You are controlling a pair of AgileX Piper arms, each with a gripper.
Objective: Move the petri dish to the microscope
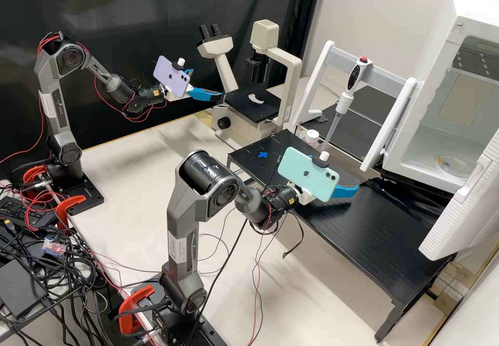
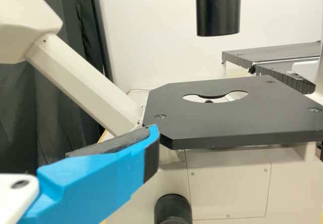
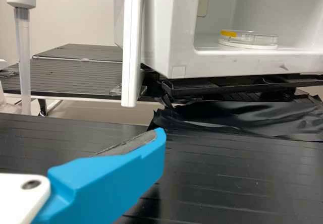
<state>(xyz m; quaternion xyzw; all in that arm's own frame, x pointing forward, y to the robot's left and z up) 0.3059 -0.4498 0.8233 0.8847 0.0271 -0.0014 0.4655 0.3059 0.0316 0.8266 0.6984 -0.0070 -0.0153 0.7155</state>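
Clear, yellow-marked petri dish (image 3: 252, 39) flat inside white cabinet (image 3: 171, 32), cream microscope (image 1: 247, 108) upright, well apart.

High view slants down; shares microscope (image 1: 245, 104) with near left wrist view, white cabinet (image 3: 174, 37) with right.

Lilac phone (image 1: 165, 82), mint-green phone (image 1: 297, 175) (soft pastels, both). Cream microscope (image 1: 292, 78) with black stage (image 1: 239, 103). Transparent petri dish (image 3: 255, 38), yellow-orange patch (image 3: 228, 33). Black platform (image 1: 358, 237) with fine parallel lines (image 3: 242, 177), blue cross (image 1: 263, 154).

Chamber (image 3: 171, 32) mouth open | stand leg (image 1: 389, 122) and swung-out door (image 1: 468, 211) flank it | gap between stage (image 2: 202, 125) and condenser (image 2: 218, 7)
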